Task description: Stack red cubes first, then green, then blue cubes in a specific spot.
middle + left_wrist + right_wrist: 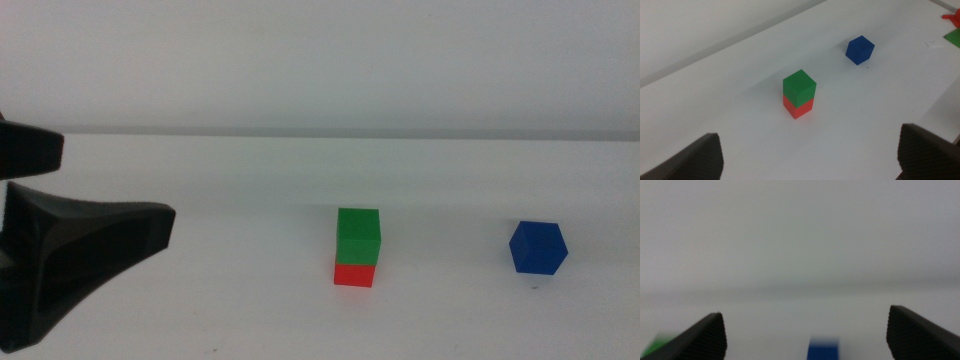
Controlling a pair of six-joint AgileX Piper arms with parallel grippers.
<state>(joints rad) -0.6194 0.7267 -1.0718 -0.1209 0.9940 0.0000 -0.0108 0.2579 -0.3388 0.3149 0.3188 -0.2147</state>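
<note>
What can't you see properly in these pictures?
- Right wrist view: all blurry. The blue cube is cut off by the picture's edge, and the green cube is only a smear beside one finger.
- Middle view: the right claw is out of the picture. The left claw is cut off by the edge.
- Left wrist view: red and green scraps at the edge, too cut off to name.

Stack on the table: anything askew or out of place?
Nothing serious. The green cube sits on the red cube with a slight offset, edges not quite flush. The blue cube lies apart, turned corner-on, not yet stacked. Left gripper and right gripper are both open, holding nothing.
</note>
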